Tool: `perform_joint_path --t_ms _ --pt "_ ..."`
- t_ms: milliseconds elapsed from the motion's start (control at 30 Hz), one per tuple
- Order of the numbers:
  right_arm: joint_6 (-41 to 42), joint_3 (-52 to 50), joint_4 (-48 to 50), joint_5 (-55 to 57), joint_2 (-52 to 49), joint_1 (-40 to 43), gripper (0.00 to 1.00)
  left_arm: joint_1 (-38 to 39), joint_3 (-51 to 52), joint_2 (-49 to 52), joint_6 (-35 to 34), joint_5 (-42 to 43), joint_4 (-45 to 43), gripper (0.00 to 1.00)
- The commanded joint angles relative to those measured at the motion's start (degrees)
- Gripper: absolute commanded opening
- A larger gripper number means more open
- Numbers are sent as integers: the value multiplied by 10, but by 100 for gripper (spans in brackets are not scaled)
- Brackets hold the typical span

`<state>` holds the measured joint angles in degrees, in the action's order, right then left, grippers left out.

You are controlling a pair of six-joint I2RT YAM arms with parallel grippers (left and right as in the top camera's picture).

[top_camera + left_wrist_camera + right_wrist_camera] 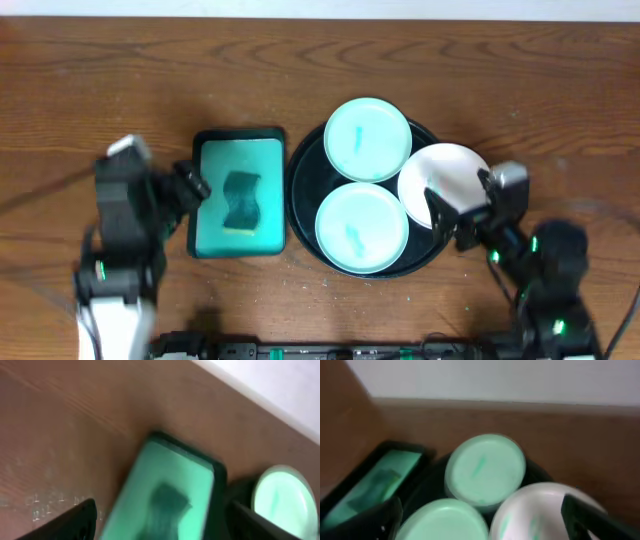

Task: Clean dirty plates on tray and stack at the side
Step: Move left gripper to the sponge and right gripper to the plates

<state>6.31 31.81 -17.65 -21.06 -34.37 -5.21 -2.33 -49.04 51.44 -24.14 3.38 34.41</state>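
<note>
Wood-grain table [90, 80], bounded at its far edge by a pale wall [500, 8], is shown from above with both arms at the near side. Three plates are carried on the black tray [303, 190]: a mint far plate [368, 138] and a mint near plate [362, 227], each marked with a teal smear, and a white plate [445, 172] that is seen lying over the tray's right rim, apparently tilted. The right gripper [458, 195] is held over the white plate's near edge with its fingers spread wide; nothing is gripped. The left gripper [195, 182] is likewise spread wide and empty, just beside the left edge of the teal tray [215, 165], in which a dark sponge [241, 200] lies.

No plate is judged to have been stacked at the side yet. Risk is judged to centre on the white plate: since it is propped on the rim, a grasp taken too shallow could tip it or let it slide onto the table, or it could be pushed against the near plate. Whether the two touch cannot be told.
</note>
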Motion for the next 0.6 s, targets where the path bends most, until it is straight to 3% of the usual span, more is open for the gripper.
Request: perform_joint_path --t_ms 0,100,267,367,567 --pt "5 150 -87 -78 -155 -5 99 3 -151 144 1 117 109 82" --pt "18 227 -127 -97 -245 -5 99 3 -221 213 1 123 189 82" --pt "40 258 -140 -182 -340 -7 99 3 -233 250 1 178 236 82" --pt "43 255 -195 -125 -392 -23 88 4 -233 250 46 192 260 68" --pt "50 235 -287 54 -494 -108 60 20 -233 234 101 154 264 66"
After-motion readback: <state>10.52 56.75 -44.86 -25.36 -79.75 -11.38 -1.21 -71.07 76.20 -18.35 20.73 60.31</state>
